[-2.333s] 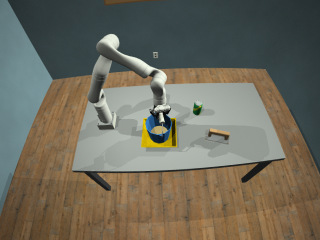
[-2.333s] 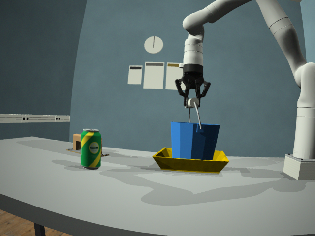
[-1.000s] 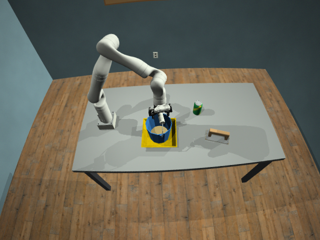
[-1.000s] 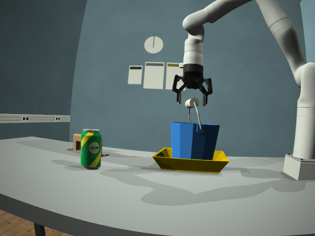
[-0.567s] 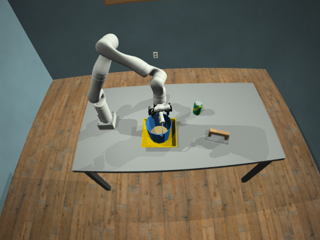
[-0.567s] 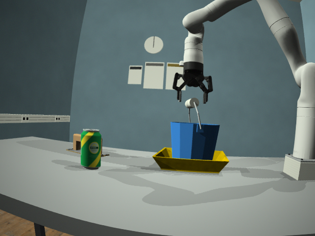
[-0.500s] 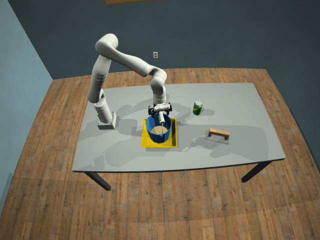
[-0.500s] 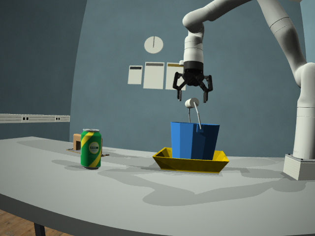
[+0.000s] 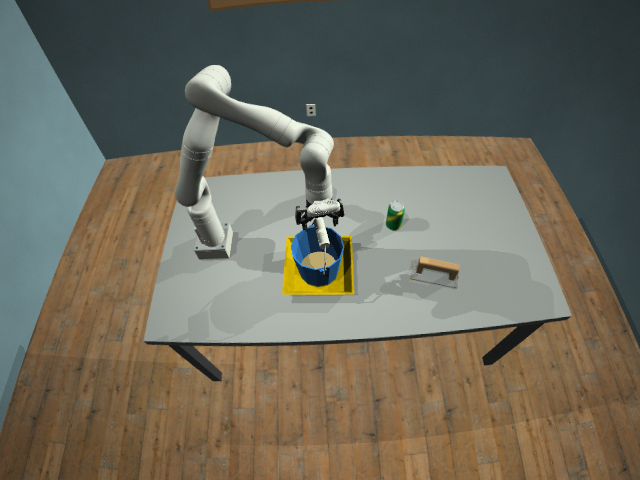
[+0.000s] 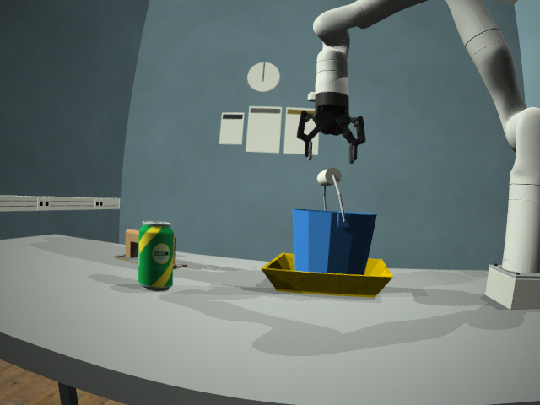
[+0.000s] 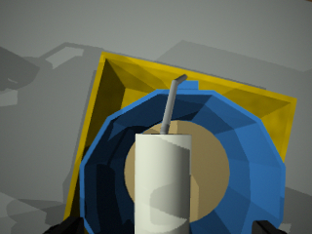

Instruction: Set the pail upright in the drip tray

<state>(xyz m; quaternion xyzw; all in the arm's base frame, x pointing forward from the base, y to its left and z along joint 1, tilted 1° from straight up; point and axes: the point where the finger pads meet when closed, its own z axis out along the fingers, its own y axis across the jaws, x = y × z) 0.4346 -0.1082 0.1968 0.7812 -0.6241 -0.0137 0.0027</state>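
The blue pail (image 9: 316,263) (image 10: 332,241) (image 11: 244,166) stands upright in the yellow drip tray (image 9: 348,268) (image 10: 326,283) (image 11: 117,73). Its wire handle stands up, with the white cylindrical grip (image 10: 328,176) (image 11: 163,182) (image 9: 323,236) at the top. My gripper (image 10: 330,157) (image 9: 317,217) is open and empty, straight above the grip with a small gap. In the wrist view only the two fingertips show, at the bottom corners.
A green and yellow can (image 9: 395,215) (image 10: 156,255) stands on the grey table (image 9: 465,206) (image 10: 131,331) to one side of the tray. A trowel with a wooden handle (image 9: 437,268) (image 10: 131,244) lies farther off. The arm's base (image 9: 212,242) (image 10: 510,283) is on the tray's other side.
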